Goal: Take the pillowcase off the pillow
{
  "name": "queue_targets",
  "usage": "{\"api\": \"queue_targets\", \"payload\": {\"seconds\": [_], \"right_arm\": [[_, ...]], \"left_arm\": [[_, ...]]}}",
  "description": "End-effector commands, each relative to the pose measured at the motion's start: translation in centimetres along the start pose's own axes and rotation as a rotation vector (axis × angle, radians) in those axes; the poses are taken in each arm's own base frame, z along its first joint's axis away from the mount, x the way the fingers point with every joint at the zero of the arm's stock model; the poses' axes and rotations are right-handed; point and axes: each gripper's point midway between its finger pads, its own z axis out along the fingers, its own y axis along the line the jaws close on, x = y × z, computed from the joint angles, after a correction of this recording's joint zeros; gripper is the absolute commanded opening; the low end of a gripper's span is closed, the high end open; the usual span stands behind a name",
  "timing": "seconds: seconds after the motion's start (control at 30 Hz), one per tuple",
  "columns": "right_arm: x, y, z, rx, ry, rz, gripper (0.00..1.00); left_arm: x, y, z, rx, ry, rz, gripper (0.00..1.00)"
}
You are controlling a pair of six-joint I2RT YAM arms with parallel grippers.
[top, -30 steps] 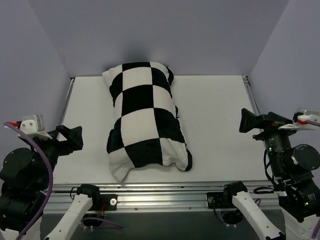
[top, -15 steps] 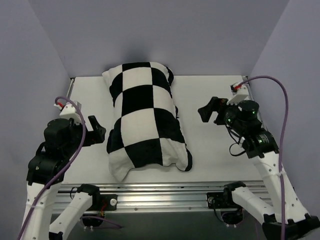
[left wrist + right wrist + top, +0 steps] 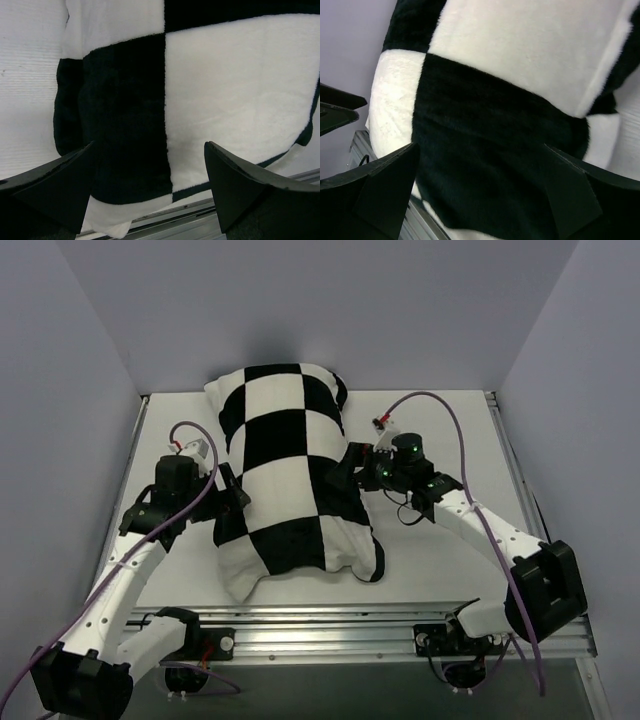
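Note:
The black-and-white checkered pillowcase (image 3: 290, 480) lies lengthwise in the middle of the white table, stuffed full; the plain white pillow inside is hidden. My left gripper (image 3: 232, 498) is open above the pillowcase's left side at mid-length. My right gripper (image 3: 349, 468) is open above its right side. In the left wrist view the checkered fabric (image 3: 200, 90) fills the space between and beyond my spread fingers (image 3: 240, 190). In the right wrist view a black square of the fabric (image 3: 490, 150) lies between my wide-spread fingers (image 3: 575, 195).
The white table (image 3: 440, 440) is boxed in by lavender walls at the back and both sides. A metal rail (image 3: 330, 625) runs along the near edge, just below the pillowcase's near end. Purple cables loop over both arms.
Both arms have swung in from the table's outer sides to the pillowcase's flanks. The pillowcase has not moved.

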Motion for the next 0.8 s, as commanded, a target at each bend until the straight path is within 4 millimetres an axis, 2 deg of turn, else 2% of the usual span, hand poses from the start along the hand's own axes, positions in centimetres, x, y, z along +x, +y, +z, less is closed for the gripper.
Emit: {"api": "queue_targets", "payload": {"seconds": [0.0, 0.07, 0.1, 0.13, 0.17, 0.2, 0.27, 0.3, 0.33, 0.37, 0.4, 0.47, 0.5, 0.57, 0.6, 0.63, 0.67, 0.7, 0.73, 0.77], "right_arm": [[-0.6, 1.5, 3.0, -0.083, -0.044, -0.011, 1.00], [0.4, 1.6, 4.1, -0.091, -0.031, -0.015, 1.00], [1.8, 0.8, 4.8, -0.068, -0.002, -0.007, 0.94], [2.4, 0.7, 5.0, -0.065, 0.012, -0.010, 0.85], [3.5, 0.8, 5.1, -0.066, 0.040, -0.018, 0.69], [4.4, 0.9, 4.9, -0.070, 0.060, -0.021, 0.40], [6.1, 1.3, 4.1, -0.063, 0.104, -0.029, 0.15], [6.0, 2.0, 3.0, -0.073, 0.096, -0.038, 0.00], [7.9, 1.3, 2.1, -0.044, 0.153, -0.024, 0.00], [8.5, 1.3, 1.2, -0.036, 0.174, -0.022, 0.00], [8.4, 2.4, -0.3, -0.056, 0.169, -0.036, 0.00], [10.8, 1.8, -2.7, -0.018, 0.254, -0.014, 0.00], [10.4, 2.6, -4.3, -0.037, 0.233, -0.025, 0.00], [12.5, 2.2, -6.8, -0.005, 0.312, -0.003, 0.00], [12.3, 2.8, -8.0, -0.023, 0.298, -0.014, 0.00], [13.0, 2.6, -9.0, -0.009, 0.331, -0.007, 0.00], [12.5, 3.3, -9.6, -0.022, 0.324, -0.011, 0.04], [11.8, 3.7, -10.2, -0.027, 0.306, -0.021, 0.27], [11.4, 3.8, -10.6, -0.014, 0.302, -0.031, 0.42], [9.4, 4.8, -10.9, -0.024, 0.255, -0.052, 0.57]], "left_arm": [[-1.3, -1.6, 2.4, 0.068, -0.046, -0.052, 0.94], [-0.3, -1.3, 3.7, 0.057, -0.006, -0.069, 0.94], [0.1, -1.6, 4.2, 0.067, 0.005, -0.066, 0.94], [1.1, -1.6, 4.6, 0.070, 0.036, -0.067, 0.94], [1.7, -1.6, 5.0, 0.069, 0.062, -0.071, 0.94], [2.6, -1.9, 5.1, 0.077, 0.088, -0.065, 0.94], [4.2, -2.1, 4.7, 0.086, 0.138, -0.069, 0.94], [4.8, -2.3, 4.4, 0.092, 0.155, -0.071, 0.94], [5.5, -2.7, 3.9, 0.105, 0.172, -0.065, 0.94], [5.9, -3.2, 2.8, 0.128, 0.169, -0.072, 0.94], [6.7, -3.1, 2.0, 0.125, 0.189, -0.075, 0.94], [6.9, -3.7, -0.3, 0.159, 0.160, -0.073, 0.94], [7.4, -3.2, -1.2, 0.137, 0.169, -0.077, 0.94], [7.3, -2.6, -3.1, 0.124, 0.135, -0.082, 0.94], [6.7, -2.6, -3.7, 0.114, 0.104, -0.077, 0.94], [6.2, -2.5, -4.2, 0.112, 0.084, -0.074, 0.94], [6.0, -2.5, -4.5, 0.109, 0.070, -0.059, 0.94], [5.1, -2.7, -4.8, 0.112, 0.045, -0.052, 0.94], [4.6, -2.8, -4.7, 0.102, 0.032, -0.045, 0.94], [4.1, -3.0, -4.0, 0.098, 0.030, -0.034, 0.94]]}}
